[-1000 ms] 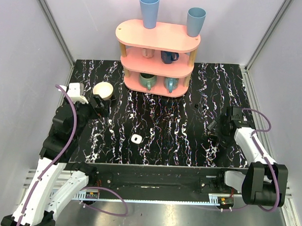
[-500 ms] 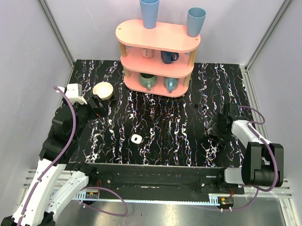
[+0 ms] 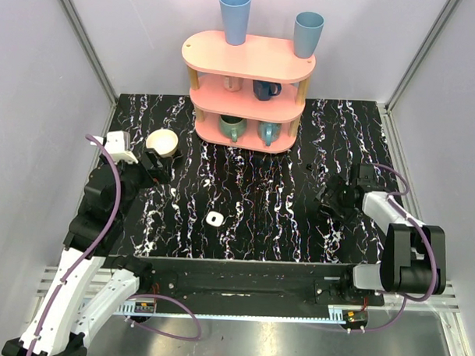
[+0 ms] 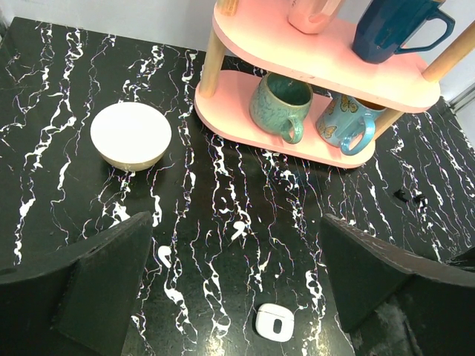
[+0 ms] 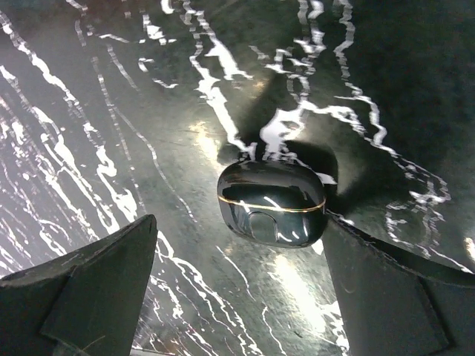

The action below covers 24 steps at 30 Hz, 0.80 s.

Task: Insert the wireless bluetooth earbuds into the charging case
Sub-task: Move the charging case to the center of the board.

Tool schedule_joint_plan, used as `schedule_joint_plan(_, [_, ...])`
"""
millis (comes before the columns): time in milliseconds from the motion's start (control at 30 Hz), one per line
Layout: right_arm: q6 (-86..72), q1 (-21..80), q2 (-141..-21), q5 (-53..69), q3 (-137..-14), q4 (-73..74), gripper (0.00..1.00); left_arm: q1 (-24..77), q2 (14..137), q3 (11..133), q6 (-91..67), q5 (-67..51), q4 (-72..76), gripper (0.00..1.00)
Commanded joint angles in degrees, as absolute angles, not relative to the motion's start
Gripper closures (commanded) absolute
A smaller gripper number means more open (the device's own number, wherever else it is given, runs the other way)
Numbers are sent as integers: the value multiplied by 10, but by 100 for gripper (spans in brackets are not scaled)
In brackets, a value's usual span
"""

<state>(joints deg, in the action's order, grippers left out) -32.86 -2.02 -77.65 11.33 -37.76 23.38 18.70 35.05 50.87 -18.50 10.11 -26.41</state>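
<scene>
- My left tool (image 4: 237, 248) is spread wide and pinches nothing. Bare bench (image 4: 245, 185) shows between its two fingers.
- A small white case (image 4: 273, 322) lies flat on the bench, apart from that tool. In the left wrist view it sits low in the gap between the fingers, somewhat nearer the right-hand one, and touches neither.
- From above, the charging case is on the near half of the bench, right of the middle. It is nearer my right tool than my left, with open bench all round it.
- My right tool (image 5: 239, 230) is also spread wide and grips nothing, right over the charging case.
- It hangs over this dark glossy pebble-shaped case (image 5: 272, 202) with a thin gold seam, which lies on the bench between the two fingers without touching them.
- Count of cases: one white, one dark.
- One cream bowl (image 3: 162, 142) stands just beyond my left tool.
- One pink three-tier shelf (image 3: 249, 57) stands at the far edge.
- It carries two blue tumblers (image 3: 234, 16) on top.
- Four mugs sit on the tiers below:
  - a pink mug (image 3: 232, 84) and a dark blue mug (image 3: 265, 89) on the middle tier
  - a teal mug (image 3: 231, 128) and a light blue mug (image 3: 269, 132) on the lowest tier
</scene>
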Motion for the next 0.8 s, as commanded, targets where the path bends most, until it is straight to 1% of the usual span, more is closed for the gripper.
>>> schedule_joint_plan(0, [-290,11,-797,164,-386,202,0,187,352,508,-192,100,-233,1])
schedule_joint_plan(333, [-260,87,-826,138,-431,216,0,188,342,502,-193,111,-234,1])
schedule_joint_plan(567, [-244,91,-757,94,-441,237,0,187,339,497,-190,113,-232,1])
schedule_joint_plan(700, [-238,91,-751,48,-455,258,0,187,346,497,-190,106,-232,1])
schedule_joint_plan(767, [-233,91,-768,30,-461,257,0,187,349,497,-190,103,-229,1])
